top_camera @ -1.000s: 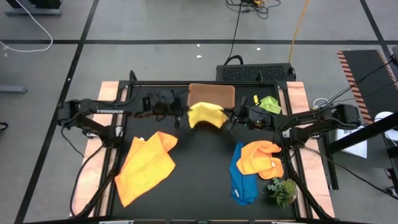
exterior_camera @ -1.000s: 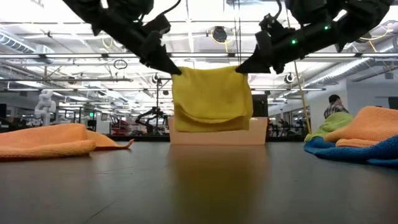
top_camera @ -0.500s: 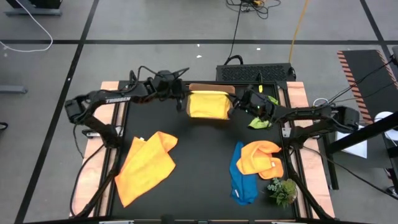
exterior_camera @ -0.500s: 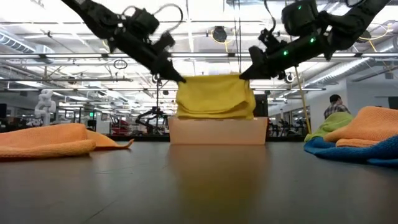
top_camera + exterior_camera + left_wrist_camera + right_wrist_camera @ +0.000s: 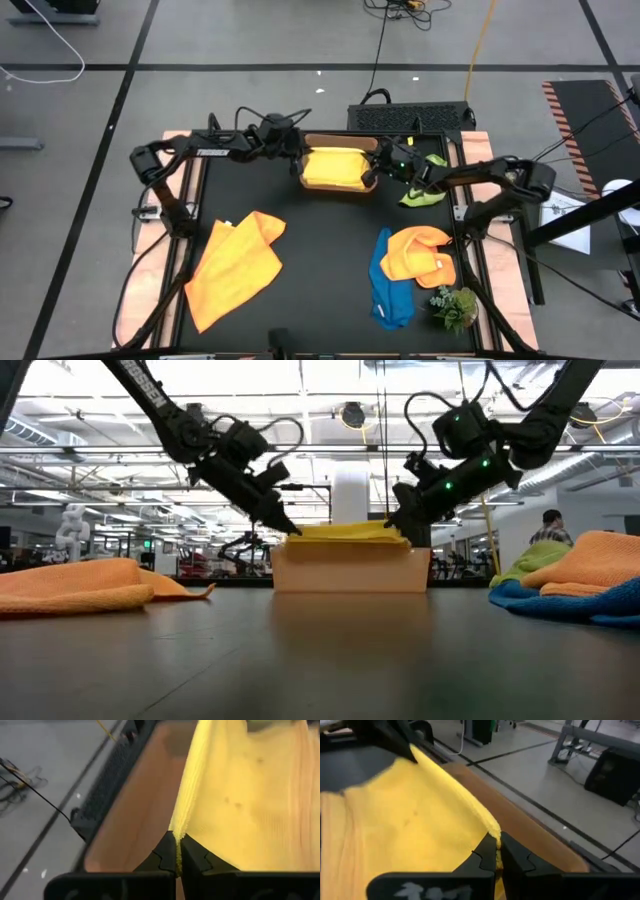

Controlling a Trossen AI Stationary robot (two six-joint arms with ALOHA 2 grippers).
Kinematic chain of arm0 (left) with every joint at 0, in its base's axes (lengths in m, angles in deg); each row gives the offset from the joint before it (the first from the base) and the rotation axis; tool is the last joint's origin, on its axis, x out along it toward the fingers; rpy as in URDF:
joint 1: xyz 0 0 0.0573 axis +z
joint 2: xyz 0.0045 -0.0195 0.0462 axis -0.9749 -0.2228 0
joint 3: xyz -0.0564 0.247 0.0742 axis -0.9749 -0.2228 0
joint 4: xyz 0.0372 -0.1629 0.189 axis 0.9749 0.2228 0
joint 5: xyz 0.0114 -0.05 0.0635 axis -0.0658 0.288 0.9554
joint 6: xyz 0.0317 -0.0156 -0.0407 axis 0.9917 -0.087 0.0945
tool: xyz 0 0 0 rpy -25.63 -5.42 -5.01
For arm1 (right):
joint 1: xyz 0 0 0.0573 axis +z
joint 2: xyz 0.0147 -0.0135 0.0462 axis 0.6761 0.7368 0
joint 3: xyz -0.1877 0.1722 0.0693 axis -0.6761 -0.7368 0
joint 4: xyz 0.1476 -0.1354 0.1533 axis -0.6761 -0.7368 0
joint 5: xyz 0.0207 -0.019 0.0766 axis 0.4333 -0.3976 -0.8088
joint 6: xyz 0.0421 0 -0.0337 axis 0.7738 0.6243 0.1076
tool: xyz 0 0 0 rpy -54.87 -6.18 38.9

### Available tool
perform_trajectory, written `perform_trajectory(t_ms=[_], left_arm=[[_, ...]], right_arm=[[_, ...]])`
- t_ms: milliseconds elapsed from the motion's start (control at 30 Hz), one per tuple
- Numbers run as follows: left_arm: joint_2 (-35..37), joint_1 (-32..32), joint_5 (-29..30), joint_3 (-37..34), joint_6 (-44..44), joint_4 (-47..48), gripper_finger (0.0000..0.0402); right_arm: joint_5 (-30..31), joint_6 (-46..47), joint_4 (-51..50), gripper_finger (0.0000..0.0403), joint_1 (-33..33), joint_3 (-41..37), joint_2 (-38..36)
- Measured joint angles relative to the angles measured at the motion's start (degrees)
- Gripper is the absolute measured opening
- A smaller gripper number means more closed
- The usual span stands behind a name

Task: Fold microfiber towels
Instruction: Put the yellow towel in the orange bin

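Both arms reach to the far middle of the table, where the folded yellow towel [image 5: 338, 168] lies spread over the tan tray [image 5: 340, 143]. The left gripper [image 5: 297, 168] is clamped on the towel's left far corner, and the right gripper [image 5: 372, 172] is clamped on its right far corner; each wrist view shows a thin yellow edge pinched between closed fingers [image 5: 167, 852], [image 5: 489, 852]. Holding one corner each keeps the fold taut and flat between them, so it can be laid down without sagging or coming undone. In the low view the towel [image 5: 345, 533] sits level along the tray's [image 5: 348, 570] top rim, with the grippers [image 5: 290, 532], [image 5: 395, 525] low at either end, which suggests it is being set into the tray as a finished piece.

The towel's long axis runs left to right, matching the tray's long side, and the pinched edge faces the far side.

The other towels lie on the black table [image 5: 320, 260]: a large orange one [image 5: 232, 262] at near left, a smaller orange one [image 5: 418, 252] overlapping a blue one [image 5: 390, 290] at near right, and a lime one [image 5: 425, 180] just right of the tray, by the right arm. They appear unfolded, so most of the job likely remains.
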Motion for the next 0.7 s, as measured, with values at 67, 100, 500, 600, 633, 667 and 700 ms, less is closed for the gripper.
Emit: perform_trajectory(t_ms=[67, 100, 500, 600, 633, 667, 700], left_arm=[[-1.6, 0.0, 0.0, 0.0, 0.7, -0.2, 0.0006], [-2.3, 0.0, 0.0, 0.0, 0.9, -0.2, 0.0006], [-5.9, 0.2, 4.6, -0.1, -0.3, -5.5, 0.0025], [-5.8, 0.7, 6.1, -0.1, -1.2, -5.8, 0.0053], [-5.8, 0.8, 6.1, -0.1, -1.3, -5.8, 0.0065], [-5.8, 0.9, 6.1, -0.1, -1.3, -5.8, 0.0077], [-5.8, 0.9, 6.0, -0.1, -1.3, -5.8, 0.0091]], right_arm=[[-1.0, 0.0, -0.1, 0.0, -0.1, -0.1, 1.7], [-1.5, 0.0, 0.0, 0.0, -0.2, -0.1, 2.5], [-1.0, -2.0, 2.6, 0.0026, -0.9, -0.1, 6.0], [-0.4, -1.9, 2.3, 0.0042, -1.3, -0.2, 5.9], [-0.5, -1.7, 2.5, 0.0049, -1.3, -0.2, 5.7], [-0.7, -1.7, 2.9, 0.0058, -1.4, -0.2, 5.7], [-0.8, -1.7, 2.8, 0.0067, -1.4, -0.2, 5.7]])
